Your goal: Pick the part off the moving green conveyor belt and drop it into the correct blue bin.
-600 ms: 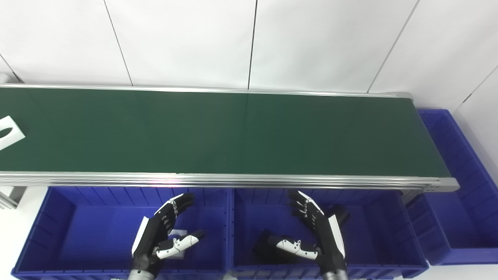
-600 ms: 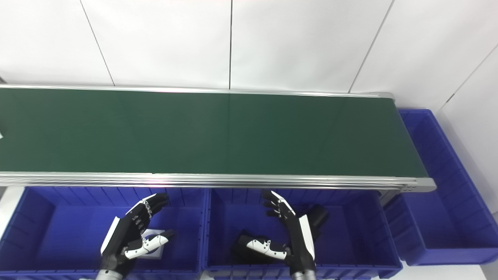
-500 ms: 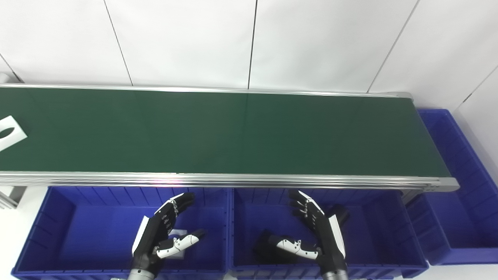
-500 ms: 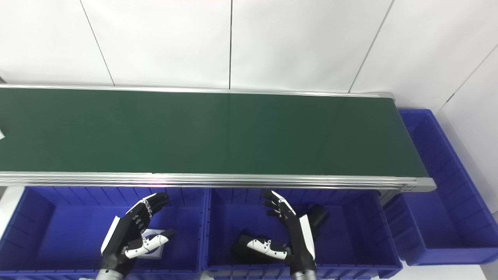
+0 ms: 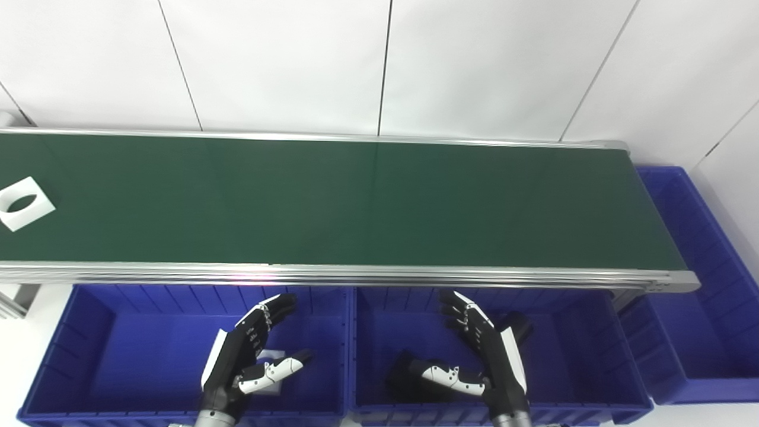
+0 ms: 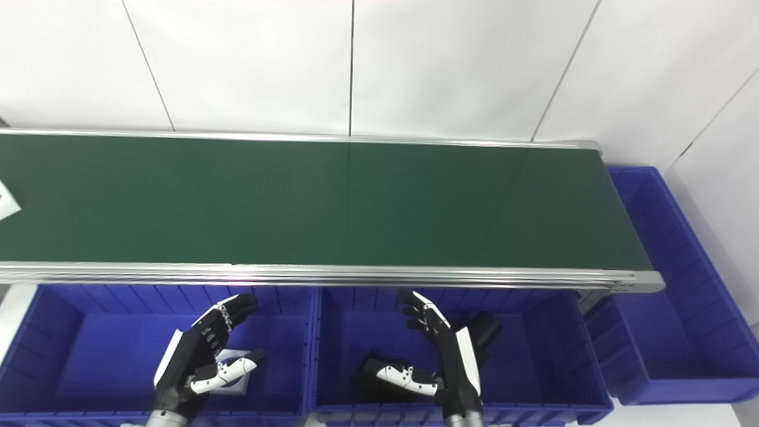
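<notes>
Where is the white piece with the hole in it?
The white part lies on the green conveyor belt at its far left end in the left eye view, far from both hands, which hover over the blue bins below.

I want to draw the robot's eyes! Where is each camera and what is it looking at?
Left eye view: on the head, looking down at the green belt; the white part shows whole; left hand and right hand show.
Right eye view: beside it, facing the same way; only the part's corner shows; same hands.
Both share the belt and the blue bins.
</notes>
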`<state>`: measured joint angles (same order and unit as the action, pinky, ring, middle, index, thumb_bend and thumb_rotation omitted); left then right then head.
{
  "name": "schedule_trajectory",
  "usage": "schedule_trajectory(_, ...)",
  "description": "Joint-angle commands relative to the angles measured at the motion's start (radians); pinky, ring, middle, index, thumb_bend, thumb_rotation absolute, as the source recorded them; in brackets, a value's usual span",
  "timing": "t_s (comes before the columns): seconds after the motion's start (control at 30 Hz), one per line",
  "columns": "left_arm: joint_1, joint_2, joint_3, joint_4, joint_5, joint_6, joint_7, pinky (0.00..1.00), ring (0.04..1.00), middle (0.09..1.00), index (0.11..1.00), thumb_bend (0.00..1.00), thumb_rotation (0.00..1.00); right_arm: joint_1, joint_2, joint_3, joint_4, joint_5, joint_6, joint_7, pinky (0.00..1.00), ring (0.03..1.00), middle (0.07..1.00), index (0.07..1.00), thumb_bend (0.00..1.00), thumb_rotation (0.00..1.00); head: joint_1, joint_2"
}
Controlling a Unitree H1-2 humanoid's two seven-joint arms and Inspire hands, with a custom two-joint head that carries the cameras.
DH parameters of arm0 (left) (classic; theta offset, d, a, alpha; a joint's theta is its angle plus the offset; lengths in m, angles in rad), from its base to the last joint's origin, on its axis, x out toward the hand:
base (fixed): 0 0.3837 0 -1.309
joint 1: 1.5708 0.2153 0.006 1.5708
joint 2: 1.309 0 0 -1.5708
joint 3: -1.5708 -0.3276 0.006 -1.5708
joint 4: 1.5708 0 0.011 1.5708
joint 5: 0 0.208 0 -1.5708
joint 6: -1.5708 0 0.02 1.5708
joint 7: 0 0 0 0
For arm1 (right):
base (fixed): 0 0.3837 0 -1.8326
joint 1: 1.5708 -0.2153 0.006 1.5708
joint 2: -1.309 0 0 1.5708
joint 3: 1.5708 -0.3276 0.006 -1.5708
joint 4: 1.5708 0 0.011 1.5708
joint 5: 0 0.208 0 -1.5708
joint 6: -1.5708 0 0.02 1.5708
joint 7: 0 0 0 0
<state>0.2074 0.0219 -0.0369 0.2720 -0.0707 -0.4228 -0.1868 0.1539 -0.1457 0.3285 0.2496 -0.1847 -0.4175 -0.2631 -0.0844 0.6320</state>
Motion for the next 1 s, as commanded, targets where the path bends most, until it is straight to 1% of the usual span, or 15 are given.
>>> schedule_trajectory(0.0,-0.011,-0.003,0.000,-0.010,-0.006,-0.037,0.007,0.90,0.828,0.819,0.764,0.57,0.00,-0.012,-0.002,0.004,-0.034,-0.004,-0.052,-0.018,0.71,0.779,0.812,0.804,0.66,0.00,0.000,-0.001)
schedule_trajectory(0.2,-0.008,-0.001,0.000,-0.019,0.005,-0.028,0.021,0.89,0.829,0.817,0.764,0.58,0.00,-0.014,-0.004,0.007,-0.035,0.000,-0.052,-0.016,0.72,0.784,0.813,0.808,0.65,0.00,0.000,-0.001)
schedule_trajectory(0.37,-0.004,-0.004,-0.001,-0.022,0.003,-0.032,0.027,0.89,0.825,0.809,0.754,0.58,0.00,-0.015,-0.004,0.009,-0.036,0.002,-0.052,-0.030,0.71,0.772,0.804,0.806,0.66,0.00,0.004,0.002)
schedule_trajectory(0.57,-0.006,-0.005,-0.002,-0.018,-0.007,-0.039,0.021,0.89,0.828,0.808,0.752,0.57,0.00,-0.018,-0.008,0.022,-0.029,-0.005,-0.052,-0.055,0.71,0.768,0.798,0.793,0.65,0.00,0.004,0.003)
schedule_trajectory(0.97,-0.014,-0.002,-0.002,-0.010,-0.015,-0.041,0.014,0.89,0.823,0.805,0.748,0.58,0.00,-0.024,-0.012,0.034,-0.018,-0.005,-0.052,-0.066,0.70,0.768,0.804,0.802,0.67,0.00,0.004,0.004)
